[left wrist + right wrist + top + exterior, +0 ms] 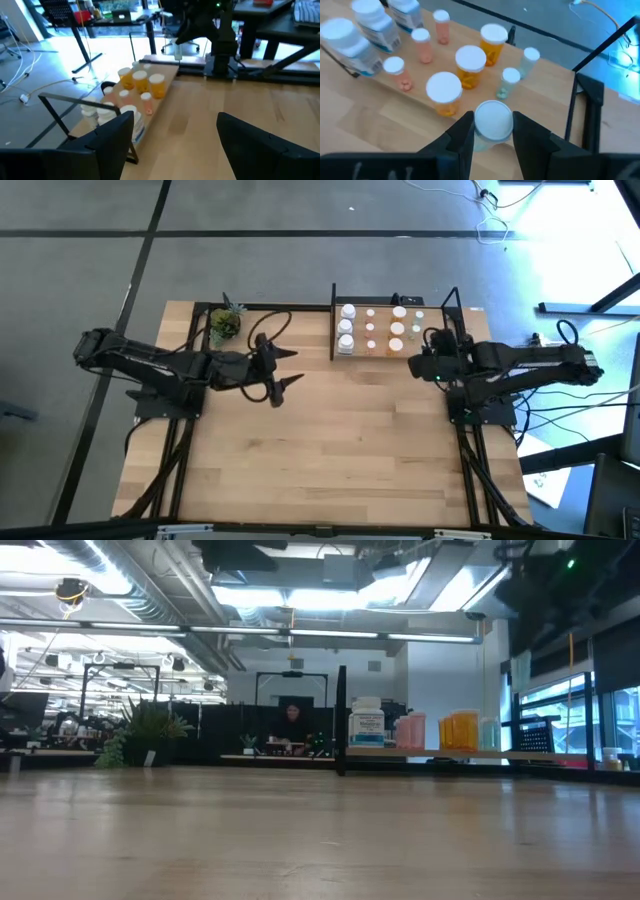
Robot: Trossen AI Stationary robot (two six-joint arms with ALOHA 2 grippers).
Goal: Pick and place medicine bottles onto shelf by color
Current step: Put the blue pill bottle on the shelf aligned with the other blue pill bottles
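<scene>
We see the right gripper (492,131) clamped on a white-capped bottle (493,120) just beside the shelf (380,102), while the left gripper (285,370), fingers apart, waits left of it.

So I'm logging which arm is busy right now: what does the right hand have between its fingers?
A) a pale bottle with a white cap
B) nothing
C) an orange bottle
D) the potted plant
A: in the right wrist view, the right hand has its fingers closed on either side of a pale bottle with a white cap, at the near edge of the shelf.
</scene>
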